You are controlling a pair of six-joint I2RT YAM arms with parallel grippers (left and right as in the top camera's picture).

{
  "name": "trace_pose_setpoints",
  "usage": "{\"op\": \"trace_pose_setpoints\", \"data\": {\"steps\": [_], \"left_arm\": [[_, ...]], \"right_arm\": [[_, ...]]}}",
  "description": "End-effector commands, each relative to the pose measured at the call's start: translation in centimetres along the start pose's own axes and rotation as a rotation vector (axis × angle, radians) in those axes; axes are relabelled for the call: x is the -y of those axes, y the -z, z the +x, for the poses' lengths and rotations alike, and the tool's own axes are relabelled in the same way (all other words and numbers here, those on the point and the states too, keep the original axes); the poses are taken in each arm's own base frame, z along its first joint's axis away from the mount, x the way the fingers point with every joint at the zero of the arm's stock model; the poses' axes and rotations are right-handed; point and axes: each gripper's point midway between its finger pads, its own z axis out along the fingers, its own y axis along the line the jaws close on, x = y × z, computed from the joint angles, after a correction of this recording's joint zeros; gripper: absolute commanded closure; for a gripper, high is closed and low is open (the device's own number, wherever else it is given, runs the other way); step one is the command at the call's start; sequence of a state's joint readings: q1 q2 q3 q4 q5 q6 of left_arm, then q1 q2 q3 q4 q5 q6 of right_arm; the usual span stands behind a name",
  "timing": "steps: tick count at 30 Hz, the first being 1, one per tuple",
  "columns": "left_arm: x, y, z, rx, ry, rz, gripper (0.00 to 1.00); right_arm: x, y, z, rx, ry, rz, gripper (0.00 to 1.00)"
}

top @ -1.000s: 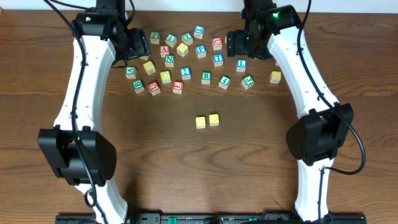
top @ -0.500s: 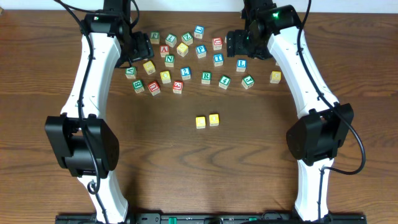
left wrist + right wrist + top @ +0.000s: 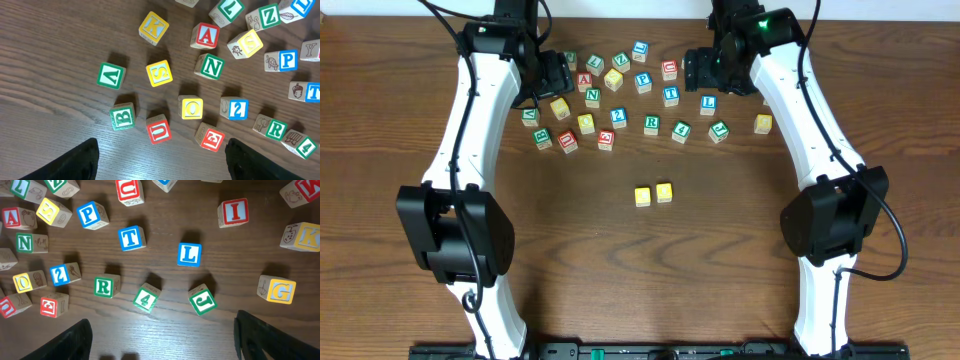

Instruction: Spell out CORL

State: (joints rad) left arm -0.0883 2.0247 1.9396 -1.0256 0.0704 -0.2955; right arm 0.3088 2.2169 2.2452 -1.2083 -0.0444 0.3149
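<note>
Yellow-topped wooden cubes (image 3: 642, 197) sit paired mid-frame overhead. The white-faced wooden cube with the green R (image 3: 103, 286) lies down-left of the right gripper (image 3: 162, 340), wide and empty, nearer than the left gripper (image 3: 160, 160), equally wide.

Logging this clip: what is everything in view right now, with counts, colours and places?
yellow-topped cubes: two, yellow, side by side at the table's centre, apart from the scatter.
green R cube: one, green and white, near edge of the scatter.
blue L cube: one, blue and white, right of the blue T.
other letter cubes: roughly twenty, red, green, blue and yellow, scattered on the far side; some are hidden under the arms.
table: one, brown wood.
left gripper: one, black, open, over the scatter's left part.
right gripper: one, black, open, over the R and L area.
</note>
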Motion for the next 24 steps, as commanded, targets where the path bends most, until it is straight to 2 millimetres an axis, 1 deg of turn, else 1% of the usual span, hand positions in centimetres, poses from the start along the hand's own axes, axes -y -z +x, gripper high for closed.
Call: {"op": "trace_pose_setpoints", "data": {"steps": [1,13,20,24], "left_arm": [[0.0,-0.5,0.3,-0.014,0.009,-0.004,0.20],[0.0,-0.5,0.0,-0.003,0.009,0.000,0.20],[0.4,-0.3,-0.9,0.035,0.007,0.014,0.20],[0.6,0.2,-1.4,0.049,-0.011,0.020,0.21]], "right_arm": [[0.3,0.9,-0.6,0.026,-0.020,0.003,0.14],[0.3,0.9,-0.7,0.028,-0.019,0.003,0.14],[0.5,0.9,-0.8,0.033,-0.020,0.014,0.13],[0.5,0.9,-0.8,0.033,-0.020,0.013,0.13]]}}
